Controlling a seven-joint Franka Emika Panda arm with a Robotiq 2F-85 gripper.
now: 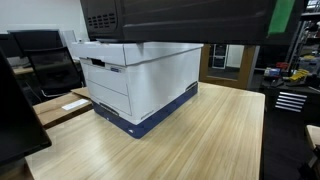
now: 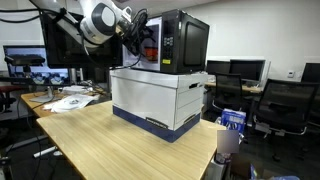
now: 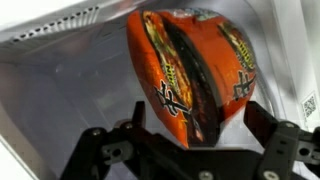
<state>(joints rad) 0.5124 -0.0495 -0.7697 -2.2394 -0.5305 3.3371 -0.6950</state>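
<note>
An orange snack bag (image 3: 190, 70) with dark lettering stands against the pale inner wall of a microwave (image 2: 185, 40). In the wrist view my gripper (image 3: 198, 125) is open, with one black finger on each side of the bag's near end. The left finger (image 3: 135, 120) and the right finger (image 3: 262, 122) both stand apart from the bag. In an exterior view the arm (image 2: 100, 20) reaches in from the left, and the gripper (image 2: 150, 45) is at the microwave's open front. The microwave (image 1: 180, 20) rests on a white cardboard box (image 1: 140, 85).
The white box (image 2: 160, 100) with a blue base stands on a wooden table (image 2: 100, 140). Papers (image 2: 65, 100) lie at the table's far end. Office chairs (image 2: 285, 105) and monitors (image 2: 30, 55) surround the table. The microwave's walls close in around the gripper.
</note>
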